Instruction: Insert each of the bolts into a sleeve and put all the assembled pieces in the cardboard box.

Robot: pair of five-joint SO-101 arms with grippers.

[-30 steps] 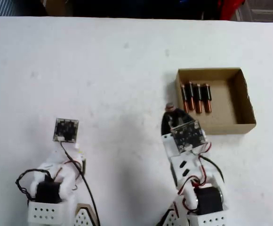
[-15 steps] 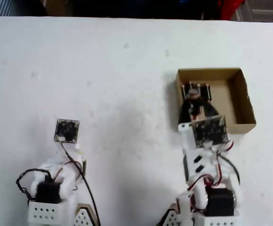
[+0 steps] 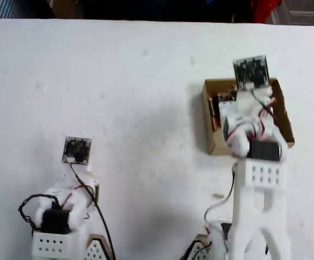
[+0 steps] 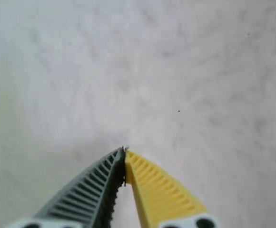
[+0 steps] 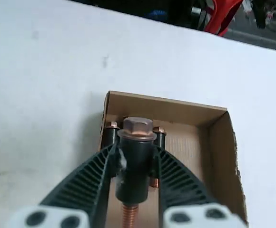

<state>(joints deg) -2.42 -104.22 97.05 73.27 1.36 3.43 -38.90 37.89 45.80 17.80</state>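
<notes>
Right arm (image 3: 257, 179) stretched over cardboard box (image 3: 217, 147), end effector (image 5: 134, 151) gripping sleeved bolt (image 5: 134, 167)

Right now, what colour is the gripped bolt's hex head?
The hex bolt head is copper, above its black sleeve; clearest in the right wrist view.

Left arm (image 3: 64, 208) folded back low at the near counter edge; left gripper (image 4: 124, 152) jaws pressed together tip to tip. Right arm (image 3: 257, 179) stretched forward, wrist tipped down; right gripper (image 5: 134, 153) jaws clamped on a sleeved bolt (image 5: 134, 178).
</notes>
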